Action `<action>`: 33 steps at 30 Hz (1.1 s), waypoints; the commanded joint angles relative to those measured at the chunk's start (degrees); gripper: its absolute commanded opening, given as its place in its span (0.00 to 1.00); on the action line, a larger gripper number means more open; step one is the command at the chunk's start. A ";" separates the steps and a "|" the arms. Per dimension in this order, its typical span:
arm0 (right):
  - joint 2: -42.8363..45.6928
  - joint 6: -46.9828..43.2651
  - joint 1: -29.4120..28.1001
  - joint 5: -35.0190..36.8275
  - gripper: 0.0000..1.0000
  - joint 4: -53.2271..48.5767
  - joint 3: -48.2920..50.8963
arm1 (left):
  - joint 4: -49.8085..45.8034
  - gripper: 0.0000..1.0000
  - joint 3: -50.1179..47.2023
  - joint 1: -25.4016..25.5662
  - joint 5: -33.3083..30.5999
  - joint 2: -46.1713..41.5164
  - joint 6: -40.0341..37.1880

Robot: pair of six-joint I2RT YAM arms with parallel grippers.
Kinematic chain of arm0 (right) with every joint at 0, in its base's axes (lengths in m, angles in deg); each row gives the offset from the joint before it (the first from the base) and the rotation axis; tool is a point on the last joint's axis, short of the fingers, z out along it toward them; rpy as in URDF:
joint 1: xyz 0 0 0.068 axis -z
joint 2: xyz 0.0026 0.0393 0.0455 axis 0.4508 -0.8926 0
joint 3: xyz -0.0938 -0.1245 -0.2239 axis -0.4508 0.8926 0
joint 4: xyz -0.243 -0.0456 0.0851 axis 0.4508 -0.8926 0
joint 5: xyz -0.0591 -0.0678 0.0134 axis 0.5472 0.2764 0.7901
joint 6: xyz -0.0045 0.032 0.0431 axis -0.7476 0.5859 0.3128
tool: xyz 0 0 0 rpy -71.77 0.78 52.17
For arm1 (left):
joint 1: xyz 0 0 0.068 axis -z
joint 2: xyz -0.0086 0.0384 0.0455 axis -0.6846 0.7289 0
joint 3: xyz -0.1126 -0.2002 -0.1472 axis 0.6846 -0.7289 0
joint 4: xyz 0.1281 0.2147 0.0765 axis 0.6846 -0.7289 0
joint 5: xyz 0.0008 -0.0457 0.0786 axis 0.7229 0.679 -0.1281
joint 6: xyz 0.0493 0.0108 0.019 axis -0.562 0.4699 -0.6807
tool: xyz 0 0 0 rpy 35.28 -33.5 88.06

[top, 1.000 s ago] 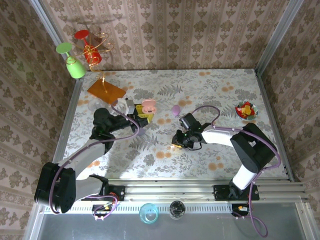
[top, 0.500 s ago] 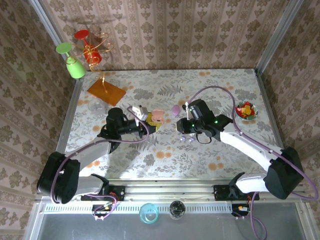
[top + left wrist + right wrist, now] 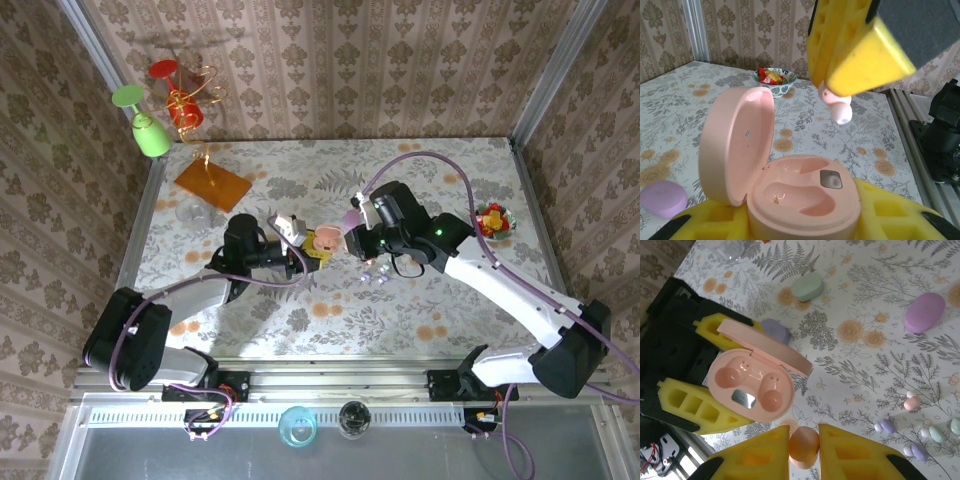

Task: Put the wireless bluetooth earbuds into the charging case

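An open pink charging case sits between the yellow fingers of my left gripper, lid swung up and both wells empty. In the top view the case is near the table's middle, my left gripper shut on it. My right gripper is shut on a pink earbud, just above and beside the case. From the left wrist, that earbud hangs under the right fingers. Several loose earbuds, pink, purple and green, lie on the table.
A green case and two purple cases lie shut on the floral table. A bowl of sweets stands at the right. An orange sheet and a clear glass dish lie at the back left.
My right arm has risen almost straight up from the table, carrying the pink earbud. My left gripper has moved right with the open case.
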 commanded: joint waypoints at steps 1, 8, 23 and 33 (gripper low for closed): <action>-1.65 -2.09 -1.39 1.74 0.21 -2.07 -2.29 | -0.77 0.27 1.86 0.52 2.67 0.29 -2.24; -2.81 -2.27 -2.79 1.97 0.20 -0.86 -3.44 | -2.39 0.27 2.08 1.32 4.31 -0.15 -3.23; -5.24 -3.82 -3.20 1.79 0.20 -0.91 -3.39 | -3.52 0.27 2.69 1.58 3.35 -1.51 -2.61; -6.99 -4.33 -3.67 0.23 0.20 -0.47 -2.76 | -3.22 0.27 3.06 1.58 2.94 -2.24 -1.14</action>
